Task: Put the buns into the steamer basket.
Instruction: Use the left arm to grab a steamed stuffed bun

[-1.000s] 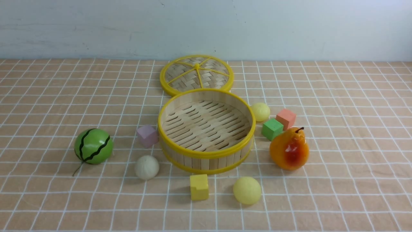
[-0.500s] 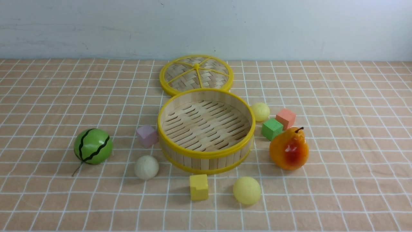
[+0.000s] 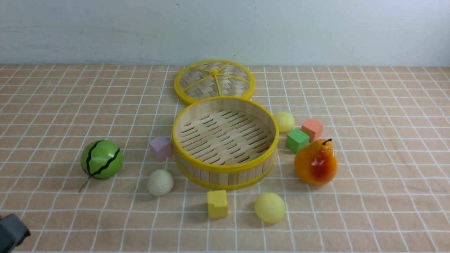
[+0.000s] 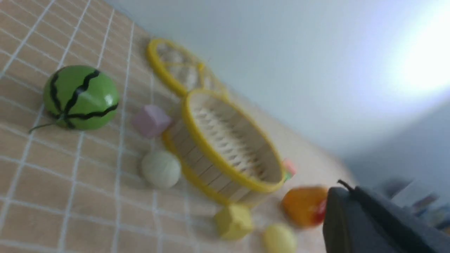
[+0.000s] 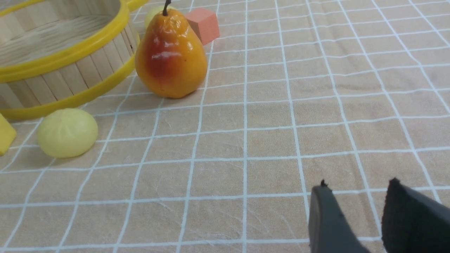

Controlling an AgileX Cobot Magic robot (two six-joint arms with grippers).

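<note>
The steamer basket (image 3: 225,170) stands mid-table with nothing on its slatted floor. An off-white bun (image 3: 160,182) lies at its front left. One pale yellow bun (image 3: 269,207) lies in front of it, and another (image 3: 284,122) sits at its back right. My left gripper (image 3: 12,233) shows as a dark tip in the bottom-left corner, far from the buns. In its wrist view its fingers (image 4: 346,196) are pressed together, shut on nothing. My right gripper (image 5: 357,186) hovers open over bare cloth, right of the front yellow bun (image 5: 67,132).
The woven lid (image 3: 214,81) lies behind the basket. A green watermelon ball (image 3: 102,159) sits at the left and an orange pear (image 3: 315,163) at the right. Purple (image 3: 160,148), yellow (image 3: 217,203), green (image 3: 297,140) and salmon (image 3: 312,129) cubes stand around the basket.
My left gripper has come into the front view at the bottom-left corner. The buns, the basket and the other objects have not moved.
</note>
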